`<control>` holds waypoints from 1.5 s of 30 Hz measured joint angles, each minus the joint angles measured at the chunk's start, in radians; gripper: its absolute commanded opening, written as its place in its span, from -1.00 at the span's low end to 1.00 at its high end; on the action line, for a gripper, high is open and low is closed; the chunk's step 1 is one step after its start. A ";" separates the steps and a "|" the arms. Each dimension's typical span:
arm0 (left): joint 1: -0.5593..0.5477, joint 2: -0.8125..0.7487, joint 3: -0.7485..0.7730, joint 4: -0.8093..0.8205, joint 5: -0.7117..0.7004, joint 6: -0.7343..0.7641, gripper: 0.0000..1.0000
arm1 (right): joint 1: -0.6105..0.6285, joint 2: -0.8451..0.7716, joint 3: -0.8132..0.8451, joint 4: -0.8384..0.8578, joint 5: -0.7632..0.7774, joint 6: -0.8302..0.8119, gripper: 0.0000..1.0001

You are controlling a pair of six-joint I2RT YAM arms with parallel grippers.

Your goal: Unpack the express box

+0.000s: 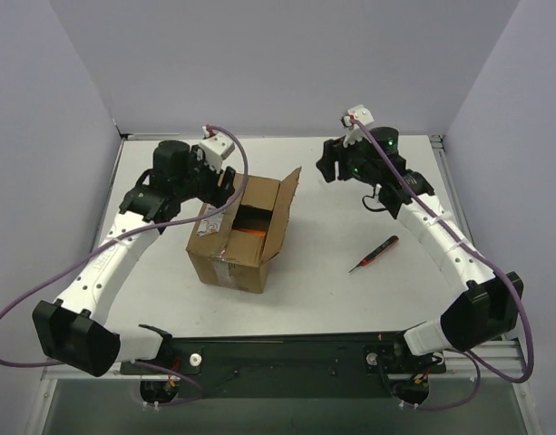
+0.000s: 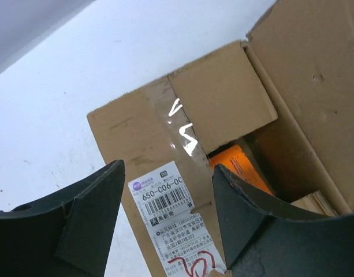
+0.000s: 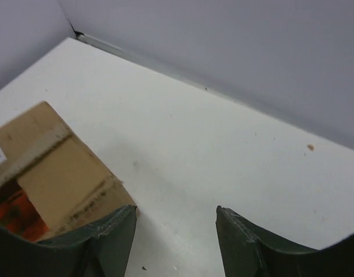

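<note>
While box (image 1: 241, 234) sat part-open, left jaws hung wide, empty over its 9 o'clock flap (image 2: 136, 144); right jaws likewise at 1 o'clock. Next likely needed that flap folded out.

left end effector (image 2: 168, 173): jaws apart, empty | right end effector (image 3: 177, 214): jaws apart, empty

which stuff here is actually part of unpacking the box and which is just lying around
Part of the job:
- express box, top opened
- orange packet inside it
- left gripper, open above the box

Just lying about:
- red-and-black pen-like tool, right of the box, nothing touching it
</note>
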 measured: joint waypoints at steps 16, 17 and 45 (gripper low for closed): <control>-0.163 0.059 -0.047 -0.083 -0.251 0.080 0.49 | 0.147 0.115 -0.020 0.000 0.030 0.285 0.28; -0.167 0.060 -0.049 -0.083 -0.256 0.082 0.50 | 0.146 0.108 -0.047 -0.005 0.025 0.301 0.28; -0.323 0.244 0.095 -0.204 -0.648 0.288 0.57 | -0.014 0.063 -0.201 0.153 -0.270 0.615 -1.00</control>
